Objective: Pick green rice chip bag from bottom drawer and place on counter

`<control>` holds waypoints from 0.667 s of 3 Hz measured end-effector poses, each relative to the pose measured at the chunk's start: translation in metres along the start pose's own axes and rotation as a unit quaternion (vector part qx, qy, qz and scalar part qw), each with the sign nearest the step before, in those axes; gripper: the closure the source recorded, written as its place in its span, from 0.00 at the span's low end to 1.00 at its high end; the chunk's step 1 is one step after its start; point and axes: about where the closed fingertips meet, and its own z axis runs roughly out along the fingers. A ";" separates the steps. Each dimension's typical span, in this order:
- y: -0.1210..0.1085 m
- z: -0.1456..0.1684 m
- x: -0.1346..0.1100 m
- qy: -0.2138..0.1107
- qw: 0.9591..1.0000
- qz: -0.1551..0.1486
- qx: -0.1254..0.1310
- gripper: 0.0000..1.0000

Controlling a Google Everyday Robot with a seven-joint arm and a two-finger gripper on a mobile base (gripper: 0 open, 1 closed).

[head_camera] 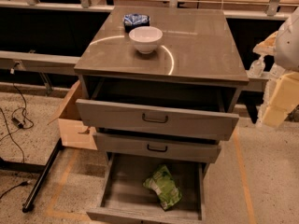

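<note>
Task not started, as judged. The green rice chip bag [163, 186] was seen lying flat on the floor of the bottom drawer [122, 190], at the foot of the cabinet [112, 113], right of centre and toward the drawer's front. All three cabinet drawers were found pulled out, so access from above was left clear. The gripper [279, 104] was held well off the cabinet's right side, at about top-drawer height, apart from everything; it was fully open, and nothing was seen held in it. On the counter [205, 55], the cabinet's top, only a white bowl [145, 38] and a blue-and-white packet [136, 20] were seen. Left: reach, grasp, lift, place.
</note>
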 end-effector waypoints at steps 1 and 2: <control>0.008 0.038 0.006 -0.020 1.000 -0.007 -0.012 0.00; 0.016 0.100 0.010 -0.052 0.998 -0.021 -0.026 0.00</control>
